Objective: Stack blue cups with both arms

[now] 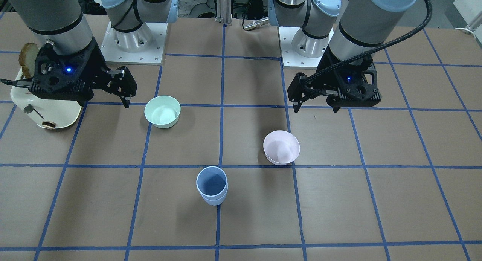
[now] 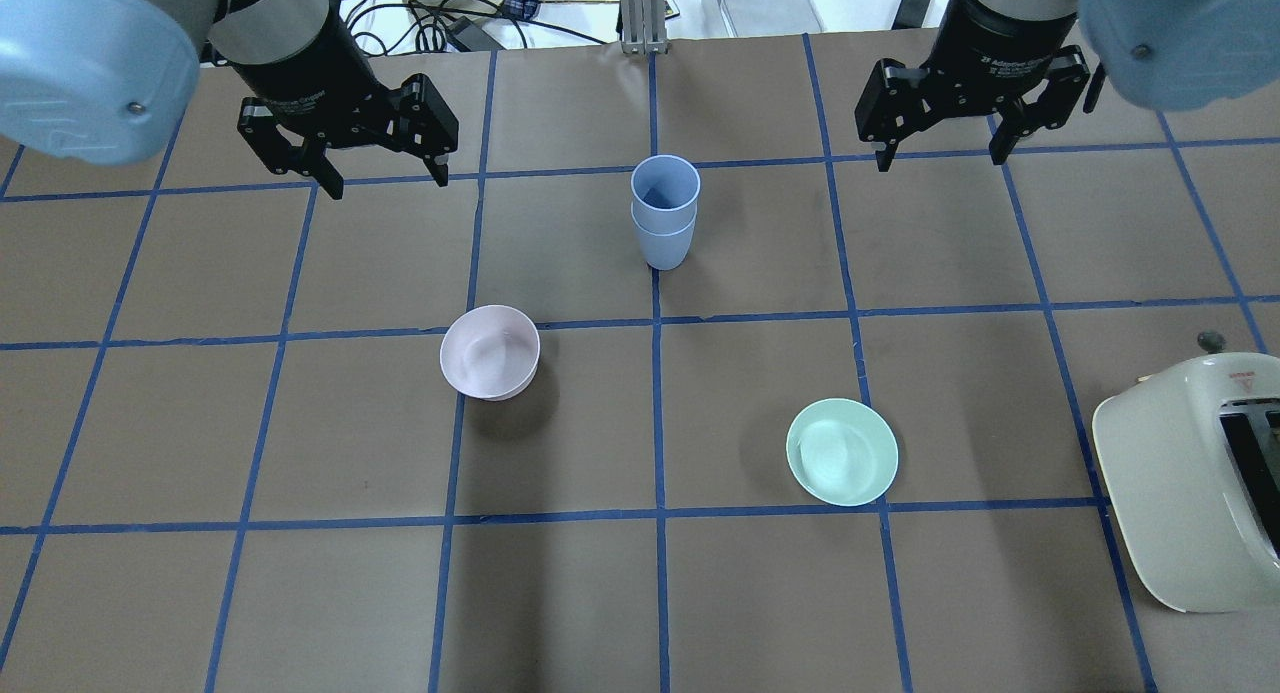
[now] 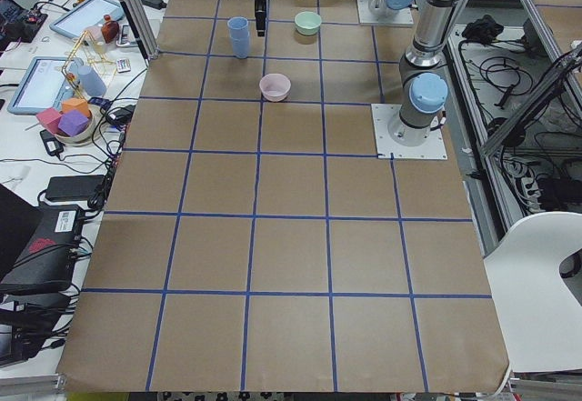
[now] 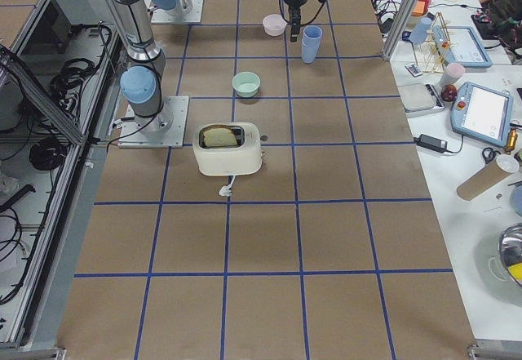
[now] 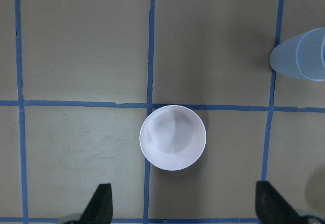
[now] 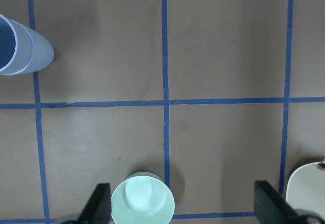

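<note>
The two blue cups (image 1: 212,185) stand nested, one inside the other, upright on the table's centre line (image 2: 664,213). They also show at the right edge of the left wrist view (image 5: 302,54) and at the left edge of the right wrist view (image 6: 20,46). My left gripper (image 2: 388,181) is open and empty, raised above the table, off to the cups' side (image 1: 315,108). My right gripper (image 2: 940,160) is open and empty, raised on the other side (image 1: 104,103). Neither touches the cups.
A pale pink bowl (image 2: 490,352) sits below my left gripper (image 5: 172,137). A mint-green bowl (image 2: 842,452) sits on the right arm's side (image 6: 142,201). A cream toaster (image 2: 1190,483) holding a bread slice (image 4: 218,135) stands near the right arm's base.
</note>
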